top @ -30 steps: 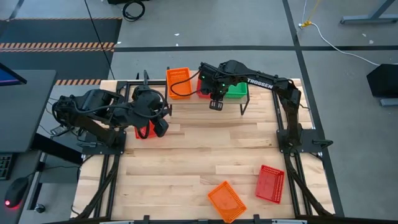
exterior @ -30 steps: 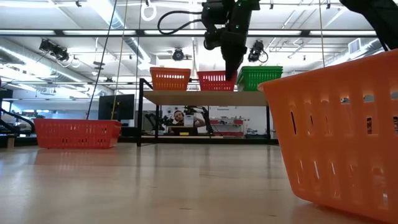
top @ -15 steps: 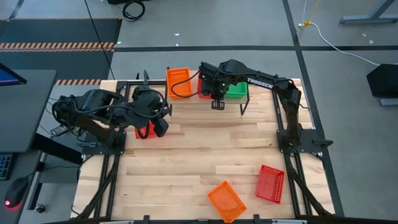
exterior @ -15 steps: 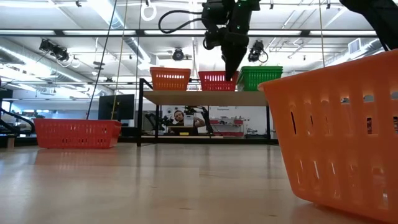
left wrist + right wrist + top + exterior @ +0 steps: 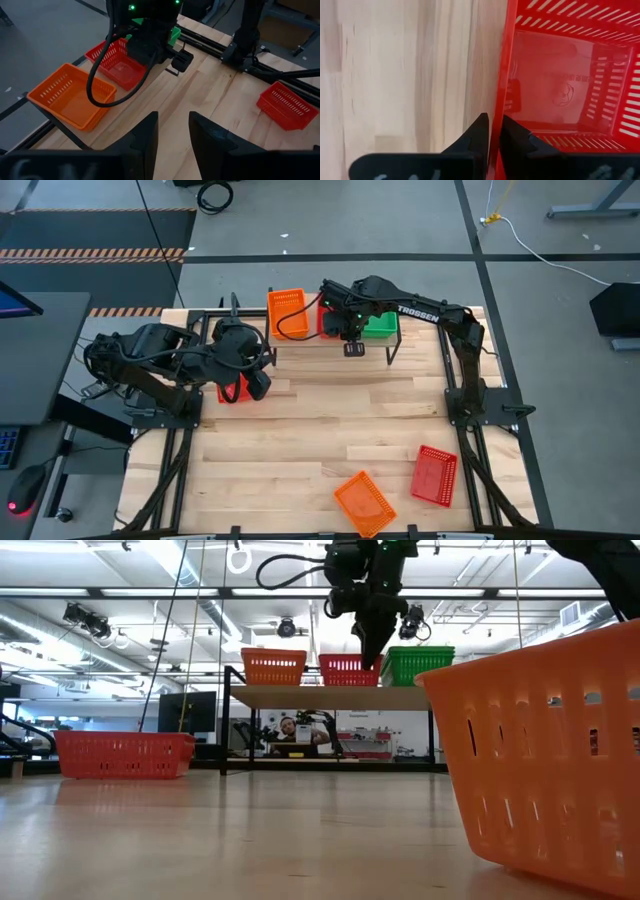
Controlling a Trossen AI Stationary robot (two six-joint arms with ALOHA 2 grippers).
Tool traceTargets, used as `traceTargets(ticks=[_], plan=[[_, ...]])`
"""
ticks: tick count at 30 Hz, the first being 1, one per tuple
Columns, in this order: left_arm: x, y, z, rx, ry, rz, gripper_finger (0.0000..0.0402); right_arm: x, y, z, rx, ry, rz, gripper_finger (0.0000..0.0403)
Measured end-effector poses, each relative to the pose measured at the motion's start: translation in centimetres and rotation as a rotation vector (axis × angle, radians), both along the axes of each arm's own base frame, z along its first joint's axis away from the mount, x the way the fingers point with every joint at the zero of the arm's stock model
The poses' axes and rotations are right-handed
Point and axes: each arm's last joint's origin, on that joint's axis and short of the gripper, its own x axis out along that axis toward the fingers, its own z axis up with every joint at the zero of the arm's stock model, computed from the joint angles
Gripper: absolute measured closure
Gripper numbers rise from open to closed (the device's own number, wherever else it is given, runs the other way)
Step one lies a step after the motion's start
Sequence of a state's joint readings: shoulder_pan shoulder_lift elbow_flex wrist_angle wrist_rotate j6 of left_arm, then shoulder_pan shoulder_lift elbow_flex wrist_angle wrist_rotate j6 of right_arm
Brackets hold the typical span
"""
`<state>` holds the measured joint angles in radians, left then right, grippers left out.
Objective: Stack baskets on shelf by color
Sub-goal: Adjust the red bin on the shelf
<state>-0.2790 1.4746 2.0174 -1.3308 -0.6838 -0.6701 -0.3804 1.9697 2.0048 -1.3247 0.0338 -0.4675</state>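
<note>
The right claw point(image 5: 491, 131) pinches the near wall of the red basket point(image 5: 328, 319) sitting mid-shelf point(image 5: 325, 696) between orange and green ones, so a crooked pull could likely tip it off; the left claw point(image 5: 173, 131) waits part-open, empty.

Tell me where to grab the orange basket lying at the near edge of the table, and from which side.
Take the orange basket by one long rim wall, coming straight down from above. It sits upright and open-topped, turned at an angle to the table edges, so the fingers would likely need rotating to straddle the thin wall, one inside and one outside. The red basket lies close alongside.
</note>
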Motion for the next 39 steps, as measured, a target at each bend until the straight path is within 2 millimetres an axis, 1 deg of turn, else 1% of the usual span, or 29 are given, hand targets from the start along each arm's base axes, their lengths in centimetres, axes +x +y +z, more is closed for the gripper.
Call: traceTargets(ticks=[8, 17, 20, 30, 34, 39], plan=[[0.0, 0.0, 0.0, 0.0, 0.0, 0.0, 0.0285, 0.0, 0.01, 0.0, -0.002, 0.001, 0.008, 0.0361], [0.0, 0.0, 0.0, 0.0, 0.0, 0.0, 0.0285, 0.0, 0.01, 0.0, -0.002, 0.001, 0.008, 0.0372], [0.0, 0.0, 0.0, -0.001, 0.0, 0.0, 0.0285, 0.01, 0.02, 0.0, -0.001, 0.001, 0.006, 0.0364], [0.0, 0.0, 0.0, -0.001, -0.001, 0.001, 0.0285, -0.01, -0.12, 0.02, -0.014, -0.002, -0.061, 0.0303], [0.0, 0.0, 0.0, -0.001, -0.001, 0.001, 0.0285, 0.02, -0.15, 0.02, -0.001, -0.014, -0.116, 0.0296], [0.0, 0.0, 0.0, -0.003, -0.002, 0.003, 0.0285, 0.09, -0.15, 0.04, 0.018, -0.031, -0.159, 0.03]])
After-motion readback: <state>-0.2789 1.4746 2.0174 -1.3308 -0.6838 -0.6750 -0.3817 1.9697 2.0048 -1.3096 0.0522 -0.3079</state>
